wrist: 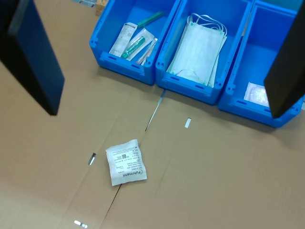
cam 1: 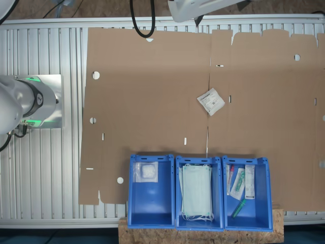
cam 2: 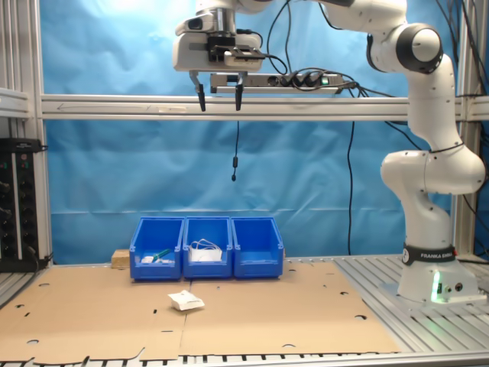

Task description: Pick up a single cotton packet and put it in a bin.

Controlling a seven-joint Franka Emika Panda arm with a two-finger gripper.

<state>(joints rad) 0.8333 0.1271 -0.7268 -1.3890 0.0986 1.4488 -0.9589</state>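
Note:
The cotton packet (cam 1: pixel 210 101) lies flat on the brown cardboard, a white square with dark print, also seen in the second exterior view (cam 2: pixel 186 300) and in the wrist view (wrist: pixel 126 162). The bin (cam 1: pixel 151 206) is the blue crate at the first exterior view's left end of the row, with a small white packet inside; it stands at the second exterior view's right end (cam 2: pixel 257 265) and shows in the wrist view (wrist: pixel 252 114). My gripper (cam 2: pixel 219 98) hangs high above the table, open and holding nothing. Its dark fingers (wrist: pixel 33 62) frame the wrist view, far above the packet.
Two more blue crates stand in the row: the middle one (cam 1: pixel 199 222) holds pale green face masks, the other end one (cam 1: pixel 254 218) syringes and sachets. The robot base (cam 1: pixel 25 101) sits on the slatted metal table beside the cardboard sheet (cam 1: pixel 152 76). Cables hang behind.

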